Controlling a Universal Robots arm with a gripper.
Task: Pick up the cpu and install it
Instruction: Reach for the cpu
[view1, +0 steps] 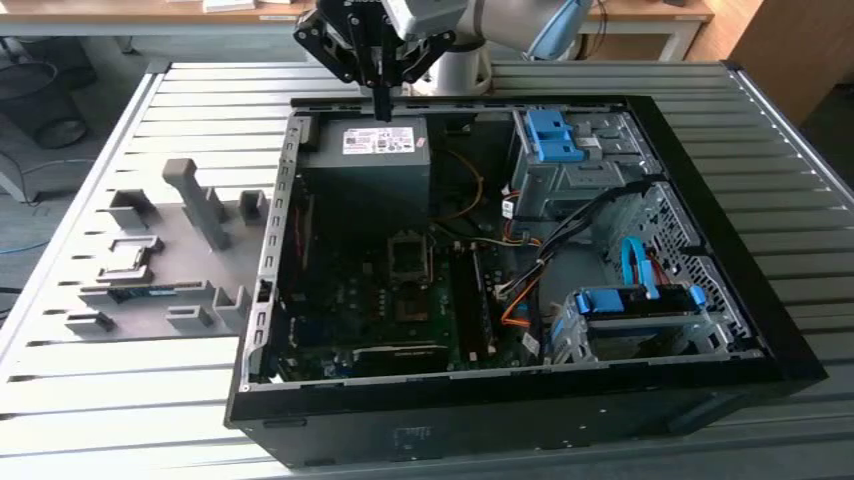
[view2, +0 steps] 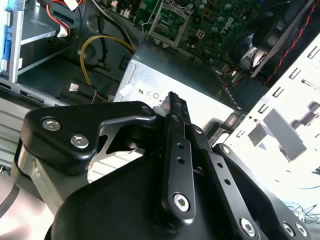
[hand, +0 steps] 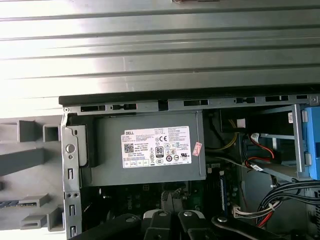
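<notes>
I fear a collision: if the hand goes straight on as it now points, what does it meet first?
Most likely the labelled face of the grey power-supply box; the hand points down at it, though the depth is unclear.

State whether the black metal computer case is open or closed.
Open: no side panel covers the black metal computer case, exposing its grey power-supply box and green motherboard.

one computer case (view1: 467, 420) is counted on the tabletop (view1: 200, 110). inside the case are counted one grey power-supply box (view1: 367, 175) bearing one white label (view1: 379, 140), two blue drive brackets (view1: 553, 135) (view1: 638, 300) and one socket frame (view1: 407, 258). beside the case one grey fixture tray (view1: 160, 270) is counted, over the power-supply box one pincer (view1: 383, 112).
</notes>
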